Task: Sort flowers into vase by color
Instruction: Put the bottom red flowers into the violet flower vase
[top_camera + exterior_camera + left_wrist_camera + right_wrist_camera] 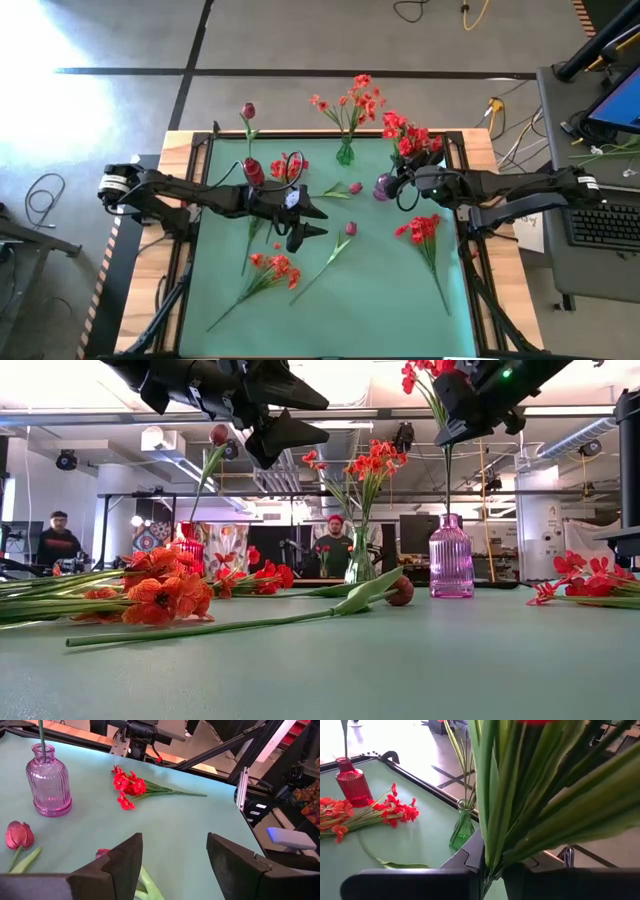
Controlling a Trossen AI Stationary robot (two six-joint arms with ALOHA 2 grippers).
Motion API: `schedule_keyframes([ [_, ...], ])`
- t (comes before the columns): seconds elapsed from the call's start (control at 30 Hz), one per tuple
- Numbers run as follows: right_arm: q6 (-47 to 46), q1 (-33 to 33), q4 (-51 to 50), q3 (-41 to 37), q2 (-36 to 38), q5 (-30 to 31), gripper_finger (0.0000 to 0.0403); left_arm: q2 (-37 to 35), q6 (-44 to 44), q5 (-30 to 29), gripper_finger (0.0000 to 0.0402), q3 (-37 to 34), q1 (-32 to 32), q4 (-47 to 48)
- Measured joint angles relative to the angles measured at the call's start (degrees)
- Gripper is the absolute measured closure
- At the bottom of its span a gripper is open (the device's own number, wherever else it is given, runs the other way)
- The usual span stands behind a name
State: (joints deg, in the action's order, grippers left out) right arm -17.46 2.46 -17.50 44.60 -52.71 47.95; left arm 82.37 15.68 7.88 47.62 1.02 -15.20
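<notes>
**Right tool pinches red stems above purple vase**

The right tool is clamped on a red flower bunch, directly over the purple vase. The left tool hangs spread and empty; a magenta bud lies just beside it on the table.

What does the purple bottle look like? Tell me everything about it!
The purple vase looks like clear, ribbed glass, with a round body, a narrow neck and a wider base. It stands upright on the green mat, near the far right side. One thin green stem drops straight down into its mouth from the red flowers that the right gripper, shut on them, holds above it. A dark tulip lies close beside it, not touching.
</notes>
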Motion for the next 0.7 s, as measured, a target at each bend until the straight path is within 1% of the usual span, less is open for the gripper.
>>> schedule_keyframes([
  [0.17, -1.03, 0.00, -0.29, 0.00, 0.02, -0.29, 0.0363, 0.00, -0.14, 0.00, 0.0192, -0.01, 0.00, -0.02],
  [0.27, -1.97, 0.00, -1.26, 0.00, 0.02, -0.36, 0.0349, 0.00, -0.13, 0.00, 0.0192, 0.00, 0.00, -0.02],
  [0.33, -2.47, 0.00, -2.03, 0.00, 0.02, -0.26, 0.0330, 0.00, -0.13, -0.02, 0.0192, -0.02, 0.00, -0.02],
  [0.5, -3.45, -0.04, -3.08, 0.00, 0.02, -0.10, 0.0264, 0.00, -0.07, -0.02, 0.0192, -0.02, 0.00, 0.00],
  [0.7, -6.25, -0.07, -7.10, 0.00, 0.13, -0.25, 0.0197, 0.00, 0.04, -0.02, 0.0192, 0.00, 0.00, 0.49],
])
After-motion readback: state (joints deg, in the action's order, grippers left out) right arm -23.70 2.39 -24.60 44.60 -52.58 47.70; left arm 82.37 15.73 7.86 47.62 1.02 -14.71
